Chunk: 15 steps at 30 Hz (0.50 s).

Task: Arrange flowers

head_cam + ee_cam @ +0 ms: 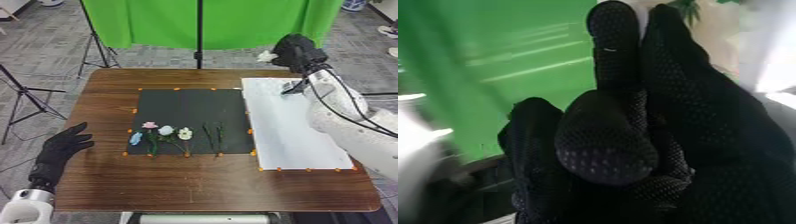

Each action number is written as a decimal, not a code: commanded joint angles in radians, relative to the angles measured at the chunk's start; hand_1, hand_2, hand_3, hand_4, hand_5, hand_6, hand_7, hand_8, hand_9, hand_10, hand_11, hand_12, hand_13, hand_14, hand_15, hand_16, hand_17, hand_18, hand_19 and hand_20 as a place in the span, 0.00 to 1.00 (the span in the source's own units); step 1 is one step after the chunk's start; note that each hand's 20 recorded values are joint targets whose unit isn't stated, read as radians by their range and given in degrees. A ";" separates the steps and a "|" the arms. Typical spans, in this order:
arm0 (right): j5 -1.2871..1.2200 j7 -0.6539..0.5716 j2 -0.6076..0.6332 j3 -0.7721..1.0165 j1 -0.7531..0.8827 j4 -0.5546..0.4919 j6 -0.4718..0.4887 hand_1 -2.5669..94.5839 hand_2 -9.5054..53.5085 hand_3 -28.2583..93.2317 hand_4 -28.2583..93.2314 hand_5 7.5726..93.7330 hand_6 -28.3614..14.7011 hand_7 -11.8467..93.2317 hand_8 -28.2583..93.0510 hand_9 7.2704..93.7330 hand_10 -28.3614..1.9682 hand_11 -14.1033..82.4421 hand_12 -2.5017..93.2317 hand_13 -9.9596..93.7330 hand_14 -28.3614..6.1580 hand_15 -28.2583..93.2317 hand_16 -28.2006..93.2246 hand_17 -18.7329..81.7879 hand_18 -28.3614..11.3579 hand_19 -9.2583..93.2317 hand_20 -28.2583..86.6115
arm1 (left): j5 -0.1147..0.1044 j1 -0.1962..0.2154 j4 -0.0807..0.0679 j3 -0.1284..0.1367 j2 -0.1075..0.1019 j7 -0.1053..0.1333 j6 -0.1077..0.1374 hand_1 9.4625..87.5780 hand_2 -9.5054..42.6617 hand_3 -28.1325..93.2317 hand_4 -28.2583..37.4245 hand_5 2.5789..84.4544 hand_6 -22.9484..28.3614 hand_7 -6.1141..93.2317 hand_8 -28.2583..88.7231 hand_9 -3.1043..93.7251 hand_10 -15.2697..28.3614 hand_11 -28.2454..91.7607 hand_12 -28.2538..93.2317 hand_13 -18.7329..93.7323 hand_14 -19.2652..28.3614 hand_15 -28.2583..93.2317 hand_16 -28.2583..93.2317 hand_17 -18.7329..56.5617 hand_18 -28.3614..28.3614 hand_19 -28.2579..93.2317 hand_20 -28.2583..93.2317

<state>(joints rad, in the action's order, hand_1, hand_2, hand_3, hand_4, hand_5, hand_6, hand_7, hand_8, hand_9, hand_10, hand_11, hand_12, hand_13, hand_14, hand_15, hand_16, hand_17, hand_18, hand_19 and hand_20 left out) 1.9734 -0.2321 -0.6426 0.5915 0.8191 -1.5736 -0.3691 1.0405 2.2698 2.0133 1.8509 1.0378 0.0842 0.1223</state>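
Note:
In the head view my right hand (299,50) is raised beyond the table's far right corner, curled, with a white flower (266,56) at its left side. The right wrist view has my right hand (607,145) with some fingers bent; green leaves (687,10) show behind the fingertips. On the black mat (187,105) lie a pink flower (149,125), a white flower (166,130), a cream flower (185,133) and a blue flower (136,138), with green stems (221,135) to their right. My left hand (66,146) is open at the table's left edge.
A white sheet (293,130) covers the table's right side, and orange markers surround the mat. The brown table (204,185) extends in front of the mat. Behind the table stand a green backdrop (258,22) and a black stand (199,55).

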 commanded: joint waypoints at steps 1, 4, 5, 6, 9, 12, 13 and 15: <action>0.093 0.095 -0.111 -0.214 -0.114 -0.020 0.051 0.64 0.00 0.73 0.06 0.82 0.75 0.35 0.26 0.95 0.70 0.24 0.49 0.96 0.82 0.75 0.54 0.80 0.40 1.00 0.77 | 0.007 0.004 -0.004 -0.006 0.002 -0.020 -0.027 0.18 0.45 0.74 0.00 0.48 0.55 0.14 0.20 0.49 0.69 0.41 0.34 0.51 0.82 0.47 0.23 0.33 0.79 0.40 0.40; 0.130 0.108 -0.124 -0.265 -0.119 -0.015 0.062 0.63 0.00 0.73 0.06 0.81 0.75 0.35 0.26 0.95 0.70 0.24 0.49 0.95 0.82 0.75 0.54 0.80 0.40 1.00 0.77 | 0.009 -0.005 -0.010 -0.009 0.002 -0.025 -0.037 0.18 0.45 0.74 0.00 0.48 0.55 0.14 0.20 0.49 0.69 0.41 0.34 0.51 0.82 0.47 0.23 0.33 0.78 0.40 0.40; 0.131 0.114 -0.126 -0.268 -0.111 -0.017 0.077 0.63 0.00 0.73 0.06 0.81 0.75 0.35 0.26 0.95 0.70 0.24 0.49 0.95 0.82 0.75 0.54 0.80 0.40 1.00 0.77 | 0.009 -0.003 -0.009 -0.008 0.003 -0.026 -0.039 0.18 0.45 0.74 0.00 0.48 0.55 0.14 0.20 0.49 0.69 0.41 0.34 0.51 0.82 0.47 0.23 0.33 0.78 0.39 0.40; 0.132 0.114 -0.130 -0.274 -0.103 -0.014 0.076 0.63 0.00 0.74 0.06 0.81 0.75 0.36 0.26 0.95 0.70 0.24 0.49 0.95 0.82 0.76 0.54 0.80 0.40 1.00 0.77 | 0.009 -0.003 -0.009 -0.008 0.003 -0.027 -0.038 0.18 0.45 0.74 0.00 0.48 0.55 0.14 0.20 0.48 0.69 0.41 0.34 0.51 0.82 0.47 0.23 0.33 0.78 0.39 0.40; 0.141 0.117 -0.138 -0.274 -0.079 -0.013 0.095 0.63 0.00 0.74 0.06 0.81 0.76 0.36 0.25 0.94 0.71 0.24 0.49 0.95 0.82 0.76 0.53 0.79 0.39 1.00 0.77 | 0.008 0.001 -0.007 -0.003 0.005 -0.029 -0.039 0.18 0.45 0.74 0.00 0.48 0.55 0.14 0.20 0.48 0.69 0.41 0.34 0.51 0.82 0.47 0.23 0.33 0.78 0.39 0.40; 0.137 0.123 -0.146 -0.262 -0.053 -0.012 0.118 0.63 0.00 0.74 0.06 0.80 0.76 0.37 0.25 0.94 0.71 0.24 0.49 0.95 0.82 0.76 0.53 0.79 0.39 1.00 0.77 | 0.009 0.001 -0.008 -0.001 0.006 -0.033 -0.045 0.18 0.45 0.74 0.00 0.48 0.55 0.14 0.20 0.48 0.69 0.41 0.34 0.51 0.82 0.47 0.23 0.33 0.78 0.39 0.40; 0.129 0.133 -0.148 -0.257 -0.048 -0.013 0.132 0.62 0.00 0.74 0.06 0.80 0.76 0.37 0.25 0.94 0.71 0.24 0.49 0.95 0.82 0.76 0.53 0.79 0.39 1.00 0.77 | 0.009 0.002 -0.007 -0.001 0.007 -0.033 -0.044 0.18 0.45 0.74 0.00 0.48 0.55 0.14 0.20 0.48 0.69 0.41 0.34 0.51 0.82 0.47 0.23 0.33 0.78 0.39 0.40; 0.127 0.135 -0.156 -0.262 -0.041 -0.010 0.131 0.62 0.00 0.74 0.06 0.80 0.76 0.37 0.25 0.94 0.71 0.23 0.49 0.95 0.81 0.76 0.53 0.79 0.39 1.00 0.77 | 0.008 0.001 -0.008 -0.002 0.007 -0.034 -0.047 0.18 0.45 0.74 0.00 0.48 0.55 0.14 0.20 0.48 0.69 0.41 0.34 0.51 0.82 0.47 0.23 0.33 0.78 0.39 0.40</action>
<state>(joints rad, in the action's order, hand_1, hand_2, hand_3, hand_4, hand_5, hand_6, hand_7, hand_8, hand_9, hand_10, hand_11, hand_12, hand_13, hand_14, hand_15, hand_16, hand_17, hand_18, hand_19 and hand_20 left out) 2.1074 -0.1210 -0.7820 0.3258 0.7294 -1.5789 -0.2781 1.0434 2.2630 2.0102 1.8478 1.0363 0.0662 0.0939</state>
